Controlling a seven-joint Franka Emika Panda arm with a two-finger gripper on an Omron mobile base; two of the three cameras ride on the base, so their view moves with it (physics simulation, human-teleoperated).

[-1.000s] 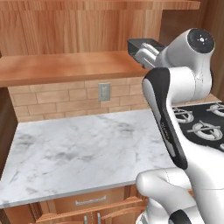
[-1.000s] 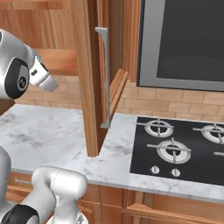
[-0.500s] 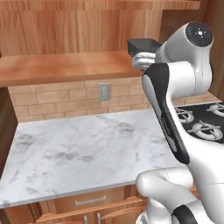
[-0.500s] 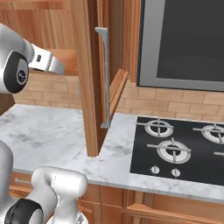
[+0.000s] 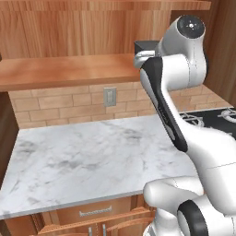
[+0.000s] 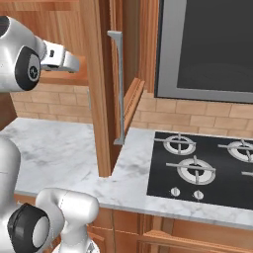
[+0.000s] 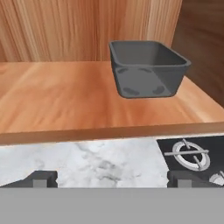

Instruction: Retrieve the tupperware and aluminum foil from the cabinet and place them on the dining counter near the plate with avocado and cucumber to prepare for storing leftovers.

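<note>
Pincer (image 7: 111,179) jaws spread wide, nothing held; both tips sit far apart at the bottom of the hand view. Tupperware (image 7: 148,68) is straight ahead of the pincer and slightly right, upright on the cabinet shelf board (image 7: 65,100), near the shelf's right end, close to the plank back wall. Pincer is in front of the shelf edge, not yet touching the tub.

Handling guess: thin plastic tub, empty, so light and fairly stiff at the rim but walls may flex. Smooth tapered sides look slippery, so a squeeze low on the body could pop it upward. Better to take one wall just under the flared rim, one finger inside and one outside, or span the short side if the jaws clear it. The near wall is the easiest reach from here.

Below the pincer: marble counter (image 5: 83,161) and the stove (image 6: 207,168) down to the right. Foil carton not spotted in these views.
</note>
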